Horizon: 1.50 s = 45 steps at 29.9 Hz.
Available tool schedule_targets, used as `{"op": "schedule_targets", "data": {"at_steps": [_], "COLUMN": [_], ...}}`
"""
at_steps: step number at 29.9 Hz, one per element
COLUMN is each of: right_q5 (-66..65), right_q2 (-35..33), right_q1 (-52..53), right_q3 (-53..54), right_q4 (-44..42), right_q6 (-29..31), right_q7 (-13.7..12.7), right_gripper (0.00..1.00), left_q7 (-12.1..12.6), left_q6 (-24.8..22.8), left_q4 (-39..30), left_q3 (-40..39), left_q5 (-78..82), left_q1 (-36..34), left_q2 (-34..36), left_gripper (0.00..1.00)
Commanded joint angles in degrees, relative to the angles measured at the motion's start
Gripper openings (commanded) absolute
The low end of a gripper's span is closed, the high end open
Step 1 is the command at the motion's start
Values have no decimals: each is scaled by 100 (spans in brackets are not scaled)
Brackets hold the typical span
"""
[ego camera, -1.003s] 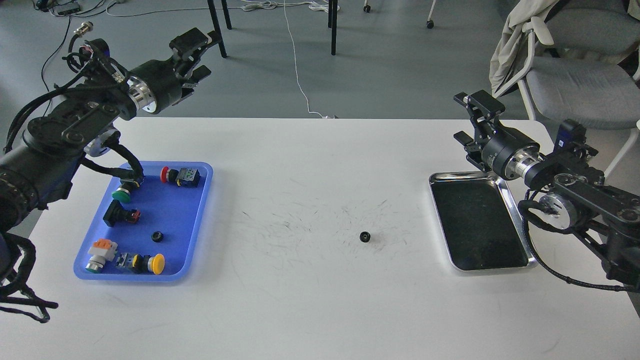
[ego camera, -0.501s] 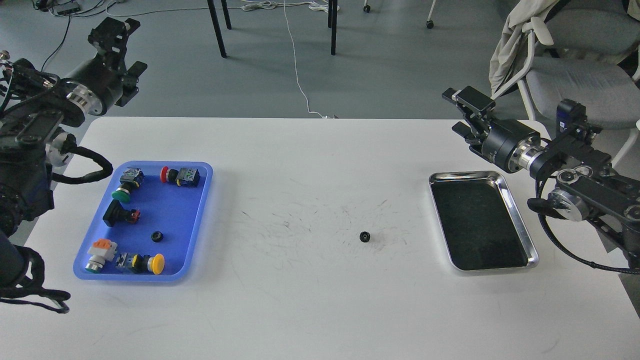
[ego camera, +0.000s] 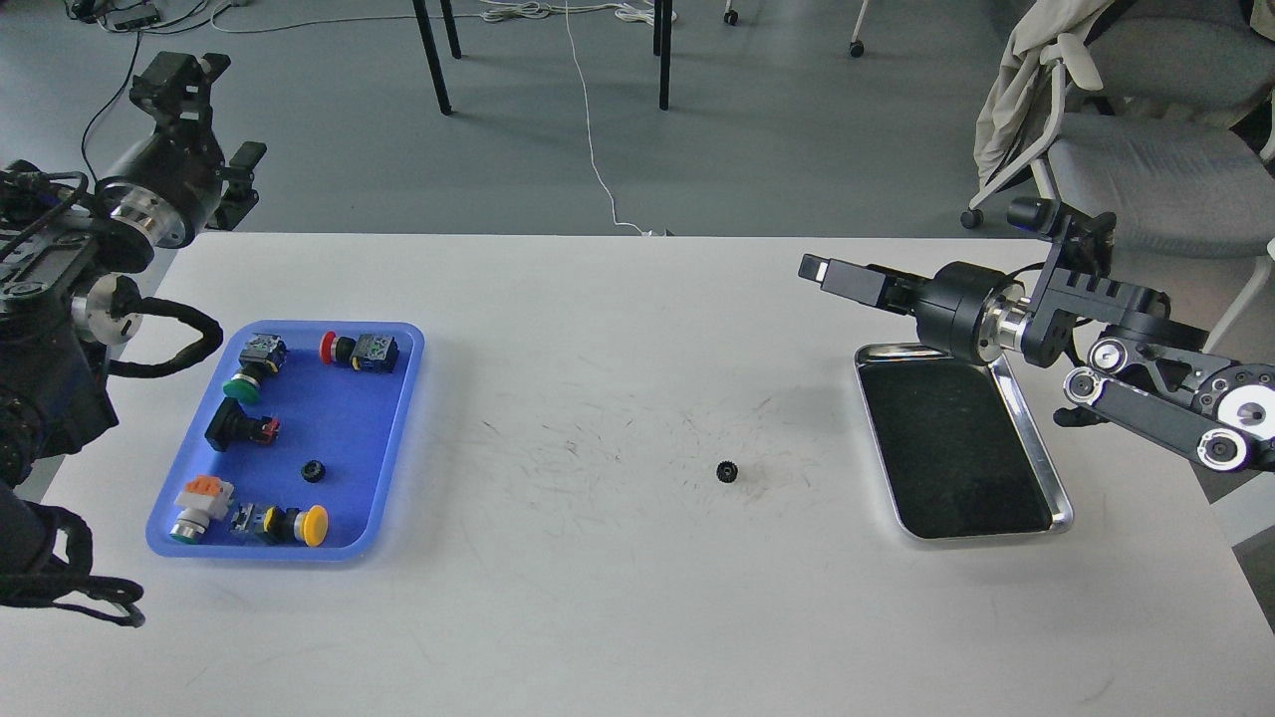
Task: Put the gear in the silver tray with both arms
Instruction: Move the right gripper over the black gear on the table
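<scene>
Flat on table, silver tray [ego camera: 1036, 453], long axis near-to-far.

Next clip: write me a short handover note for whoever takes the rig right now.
Left hand: raised off the table's far left corner, carrying nothing; open or shut unclear.
Right hand: over the table by the silver tray's far end, carrying nothing; fingers indistinct.
One gear lies on the table mid-right; another gear sits in the blue tray.
Done: nothing; the silver tray holds no gear.
Left: pick up a gear, place it.
</scene>
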Motion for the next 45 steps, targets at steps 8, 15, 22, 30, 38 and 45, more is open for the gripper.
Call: {"op": "schedule_targets", "data": {"at_steps": [8, 15, 22, 30, 38, 45], "right_q5": [-1290, -1755, -2231, -2565, -2565, -2583], "right_q2": [163, 673, 1314, 1842, 2185, 2554], "right_q1": [1069, 1640, 2027, 2062, 2001, 2010], "right_q3": [-1365, -2067, -2692, -3140, -3369, -3624], "right_q4": [-67, -41, -58, -392, -700, -744], "right_q6": [427, 445, 462, 462, 462, 462], "right_q7": [937, 972, 986, 986, 986, 986], "right_gripper": [97, 97, 97, 95, 93, 87], "left_q7": [12, 4, 3, -14, -49, -58], "left_q6": [0, 0, 0, 0, 0, 0], "left_q4": [13, 13, 22, 31, 31, 31], "left_q3": [60, 52, 52, 43, 34, 43], "left_q5": [-12, -3, -3, -12, -12, -12], "left_q1": [-15, -7, 11, 46, 81, 81], "left_q2": [-7, 10, 37, 46, 46, 55], "left_gripper": [98, 98, 98, 98, 98, 98]}}
